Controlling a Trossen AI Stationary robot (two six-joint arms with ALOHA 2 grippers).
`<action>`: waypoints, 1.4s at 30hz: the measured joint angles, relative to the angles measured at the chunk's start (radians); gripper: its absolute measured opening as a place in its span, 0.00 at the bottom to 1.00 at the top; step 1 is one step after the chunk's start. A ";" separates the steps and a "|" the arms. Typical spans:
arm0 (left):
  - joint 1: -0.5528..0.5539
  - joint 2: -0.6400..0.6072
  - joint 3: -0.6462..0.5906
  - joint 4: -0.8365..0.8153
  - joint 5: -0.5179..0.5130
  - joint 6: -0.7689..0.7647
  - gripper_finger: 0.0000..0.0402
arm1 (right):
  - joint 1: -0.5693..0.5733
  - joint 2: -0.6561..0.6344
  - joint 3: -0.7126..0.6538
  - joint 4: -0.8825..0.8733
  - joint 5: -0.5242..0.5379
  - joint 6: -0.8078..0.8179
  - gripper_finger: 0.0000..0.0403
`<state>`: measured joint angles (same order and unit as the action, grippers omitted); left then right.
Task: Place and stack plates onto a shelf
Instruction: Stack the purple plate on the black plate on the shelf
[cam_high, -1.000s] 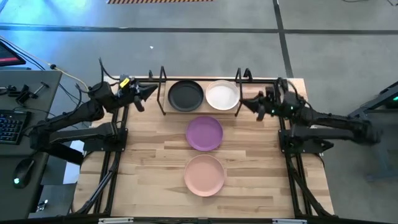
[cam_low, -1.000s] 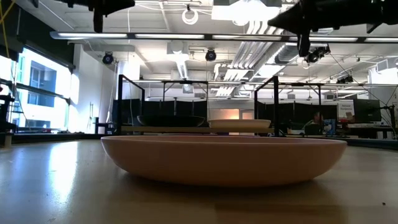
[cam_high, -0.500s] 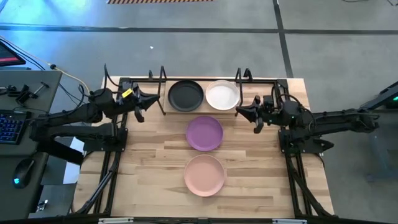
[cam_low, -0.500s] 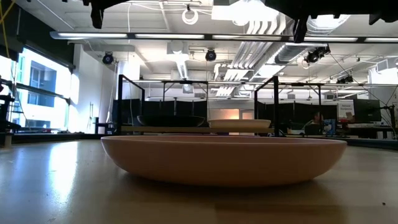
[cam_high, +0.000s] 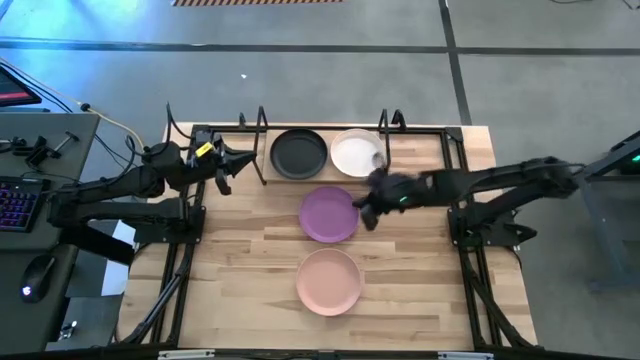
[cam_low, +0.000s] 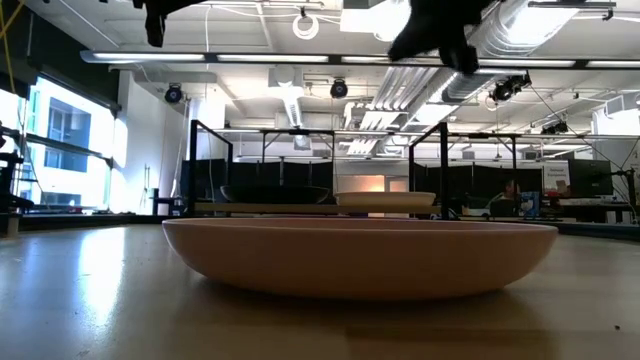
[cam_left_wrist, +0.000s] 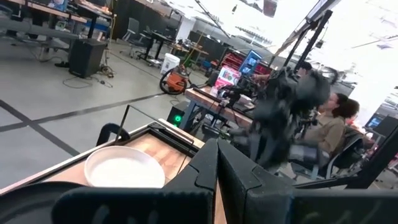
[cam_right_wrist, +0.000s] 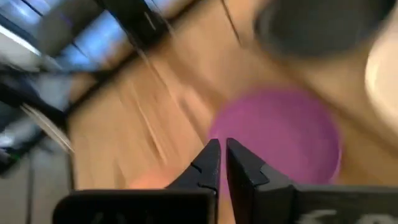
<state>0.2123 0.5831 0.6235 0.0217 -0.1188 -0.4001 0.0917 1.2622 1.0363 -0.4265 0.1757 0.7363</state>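
The black plate (cam_high: 298, 153) and the cream-white plate (cam_high: 354, 153) lie side by side on the shelf (cam_high: 327, 176) at the table's far edge. The purple plate (cam_high: 328, 214) and the pale pink plate (cam_high: 328, 281) rest flat on the tabletop, nearer the front. My right gripper (cam_high: 365, 213) hangs shut above the purple plate's right rim, tipped downward and touching nothing; its wrist view looks down on the purple plate (cam_right_wrist: 280, 143). My left gripper (cam_high: 245, 159) waits shut, level, just left of the shelf.
The shelf's black wire uprights (cam_high: 262, 125) (cam_high: 385, 125) rise at both its ends. Bare tabletop lies to the left and right of the purple and pink plates. In the left wrist view a person (cam_left_wrist: 329, 124) sits beyond the table.
My right gripper has swung from beside the shelf's right end toward the table's left and near edges. It now hangs over the purple plate's right rim, and it has tipped downward on the way. My left gripper has shifted slightly toward the near edge. The plates have kept still.
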 joint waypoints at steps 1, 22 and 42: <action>0.000 0.000 0.000 -0.001 0.000 0.000 0.00 | 0.010 0.037 0.003 -0.025 -0.018 0.036 0.05; 0.000 0.001 0.000 -0.002 0.004 -0.002 0.00 | -0.067 0.270 -0.204 0.062 -0.009 0.618 0.59; 0.001 0.003 0.000 -0.003 -0.014 -0.017 0.00 | -0.074 0.427 -0.204 0.188 -0.026 0.627 0.14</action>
<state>0.2134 0.5861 0.6235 0.0191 -0.1324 -0.4175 0.0174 1.6890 0.8326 -0.2387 0.1495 1.3630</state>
